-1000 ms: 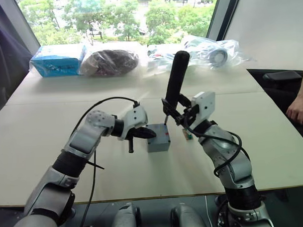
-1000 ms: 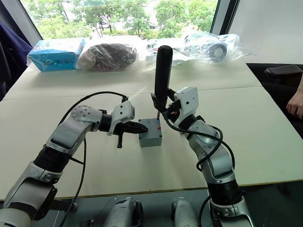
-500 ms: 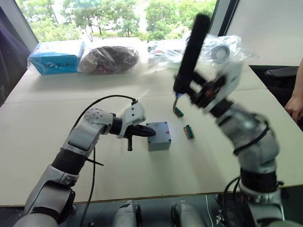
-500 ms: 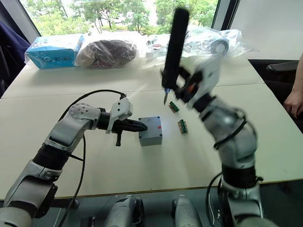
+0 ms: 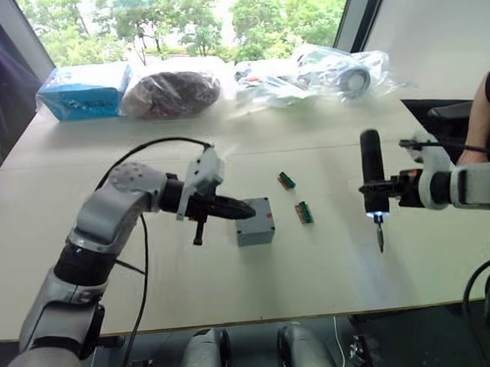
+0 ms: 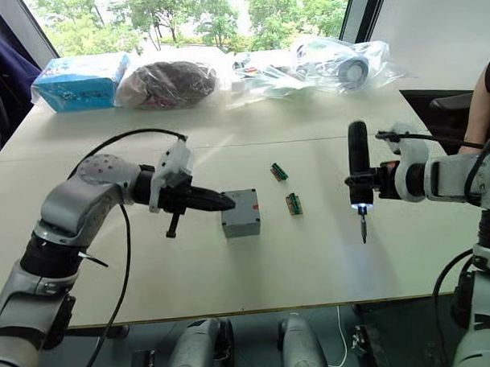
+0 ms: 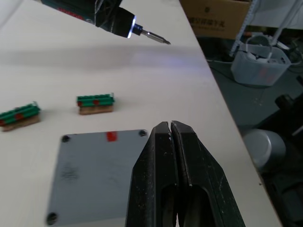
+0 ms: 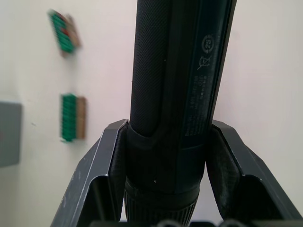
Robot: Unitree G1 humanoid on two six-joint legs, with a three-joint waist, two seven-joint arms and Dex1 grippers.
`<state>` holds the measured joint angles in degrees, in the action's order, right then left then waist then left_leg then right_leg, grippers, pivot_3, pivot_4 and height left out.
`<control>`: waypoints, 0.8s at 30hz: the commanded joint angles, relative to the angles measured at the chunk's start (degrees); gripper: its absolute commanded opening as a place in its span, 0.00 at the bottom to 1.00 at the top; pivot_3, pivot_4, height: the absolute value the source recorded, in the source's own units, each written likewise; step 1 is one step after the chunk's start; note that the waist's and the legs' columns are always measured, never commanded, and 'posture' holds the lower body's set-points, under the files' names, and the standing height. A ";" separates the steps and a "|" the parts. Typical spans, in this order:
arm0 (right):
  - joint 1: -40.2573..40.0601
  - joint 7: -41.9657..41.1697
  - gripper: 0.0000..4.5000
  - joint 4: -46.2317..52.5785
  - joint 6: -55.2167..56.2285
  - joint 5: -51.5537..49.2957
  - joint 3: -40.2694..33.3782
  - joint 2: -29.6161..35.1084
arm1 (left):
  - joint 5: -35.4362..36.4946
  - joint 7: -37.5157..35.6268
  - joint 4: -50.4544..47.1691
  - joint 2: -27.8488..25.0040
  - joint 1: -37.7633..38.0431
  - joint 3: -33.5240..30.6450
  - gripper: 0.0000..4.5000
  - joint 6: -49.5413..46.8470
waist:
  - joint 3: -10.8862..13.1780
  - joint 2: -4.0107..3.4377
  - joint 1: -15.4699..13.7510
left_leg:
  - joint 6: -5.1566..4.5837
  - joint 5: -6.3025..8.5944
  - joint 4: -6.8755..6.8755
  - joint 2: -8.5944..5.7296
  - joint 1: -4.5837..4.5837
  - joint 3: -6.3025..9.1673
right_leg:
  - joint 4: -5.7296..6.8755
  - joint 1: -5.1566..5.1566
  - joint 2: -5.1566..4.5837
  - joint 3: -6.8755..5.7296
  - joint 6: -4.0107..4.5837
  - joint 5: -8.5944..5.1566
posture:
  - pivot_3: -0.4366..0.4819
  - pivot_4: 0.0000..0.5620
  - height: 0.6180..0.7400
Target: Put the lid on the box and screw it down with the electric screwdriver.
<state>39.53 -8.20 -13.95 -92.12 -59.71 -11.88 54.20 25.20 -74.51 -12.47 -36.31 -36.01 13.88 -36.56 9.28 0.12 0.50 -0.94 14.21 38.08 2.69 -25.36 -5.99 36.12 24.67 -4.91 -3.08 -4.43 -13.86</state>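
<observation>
The grey box stands mid-table with the lid on it, red mark up. My left gripper is shut and empty, its fingertips over the lid's edge on my left side, not touching it. My right gripper is shut on the black electric screwdriver, well to the right of the box. The tool hangs upright above the table with its bit pointing down and its tip light on.
Two small green parts lie between the box and the screwdriver. A blue carton and plastic bags line the table's far edge. A person's arm is at the right edge. A black cable loops over my left arm.
My right arm has swung down and to the right with the screwdriver, away from the box; the tool now hangs bit-down. My left gripper stays shut but has risen above the lid.
</observation>
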 commanded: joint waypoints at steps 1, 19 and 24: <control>4.78 -4.60 0.41 -4.41 -0.38 2.30 3.79 1.15 | -0.19 2.44 -2.44 0.61 1.27 0.01 0.00 1.01 | 0.01 -0.01 0.26 | 0.00 0.00 0.02 0.01 -0.01 0.01 | 0.00 0.00 0.03 0.02 0.00 0.00 | 0.48 0.27 1.00; 12.72 -24.37 0.75 -15.68 9.38 24.70 19.91 -3.16 | 0.72 7.29 -2.48 0.66 4.17 -0.79 0.00 0.29 | 0.07 0.00 0.14 | 0.01 0.00 0.06 0.08 -0.05 -0.02 | 0.03 0.08 0.23 0.17 -0.09 0.04 | 0.48 0.27 1.00; 11.83 -26.82 1.00 -12.81 13.51 28.61 19.74 -2.06 | 1.15 7.71 -0.16 -0.93 4.10 -3.58 0.00 0.53 | 0.07 0.00 0.08 | 0.02 -0.01 0.09 0.09 -0.01 -0.03 | 0.03 0.03 0.22 0.17 -0.08 0.04 | 0.48 0.27 1.00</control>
<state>51.61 -34.39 -28.91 -81.17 -33.23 8.15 50.84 25.72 -67.15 -12.48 -36.15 -31.18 13.11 -36.84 9.34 0.12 0.58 -0.92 14.21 38.18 2.77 -25.38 -6.01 36.15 24.70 -4.70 -2.92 -4.52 -13.83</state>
